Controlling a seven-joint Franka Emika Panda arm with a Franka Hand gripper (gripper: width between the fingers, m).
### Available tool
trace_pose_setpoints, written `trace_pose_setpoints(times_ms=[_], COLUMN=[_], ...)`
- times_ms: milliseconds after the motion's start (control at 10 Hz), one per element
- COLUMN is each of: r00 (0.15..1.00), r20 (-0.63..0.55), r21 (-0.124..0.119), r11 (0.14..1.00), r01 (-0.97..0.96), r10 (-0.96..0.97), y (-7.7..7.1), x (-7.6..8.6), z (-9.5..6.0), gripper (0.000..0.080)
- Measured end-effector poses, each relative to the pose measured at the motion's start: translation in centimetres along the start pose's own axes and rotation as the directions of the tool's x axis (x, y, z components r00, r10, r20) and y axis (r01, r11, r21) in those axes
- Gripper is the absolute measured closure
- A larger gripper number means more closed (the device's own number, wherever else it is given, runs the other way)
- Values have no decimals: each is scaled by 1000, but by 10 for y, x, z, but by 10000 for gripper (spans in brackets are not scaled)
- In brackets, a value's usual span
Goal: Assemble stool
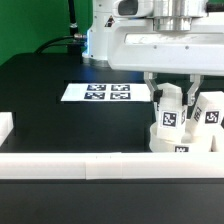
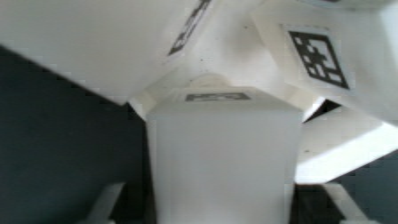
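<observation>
Atop seat [image 1: 182, 140], apparently gripped leg [image 1: 170, 112]

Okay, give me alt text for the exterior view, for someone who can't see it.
A robot gripper holds a tagged white leg block upright over the round stool seat, with a second leg block standing beside it. The marker board lies flat on the black table behind white border rails.
</observation>
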State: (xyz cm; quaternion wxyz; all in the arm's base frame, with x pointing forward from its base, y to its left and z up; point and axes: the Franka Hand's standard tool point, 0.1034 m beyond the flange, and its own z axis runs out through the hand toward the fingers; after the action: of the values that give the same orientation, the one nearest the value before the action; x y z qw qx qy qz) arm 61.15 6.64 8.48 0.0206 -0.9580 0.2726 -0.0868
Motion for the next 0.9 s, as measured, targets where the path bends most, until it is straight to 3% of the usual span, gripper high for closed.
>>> trace_pose_setpoints(times_ms=[400,600,900], r00=[956,851,596], r20=[14,35,83], r21=[16,40,38], r11=[956,851,595], r01=[-293,-524,-803], r10=[293,523,799], y=[-1,-1,-3], x=[-1,-2,-4], z=[0,1,1], gripper=[461,461,461])
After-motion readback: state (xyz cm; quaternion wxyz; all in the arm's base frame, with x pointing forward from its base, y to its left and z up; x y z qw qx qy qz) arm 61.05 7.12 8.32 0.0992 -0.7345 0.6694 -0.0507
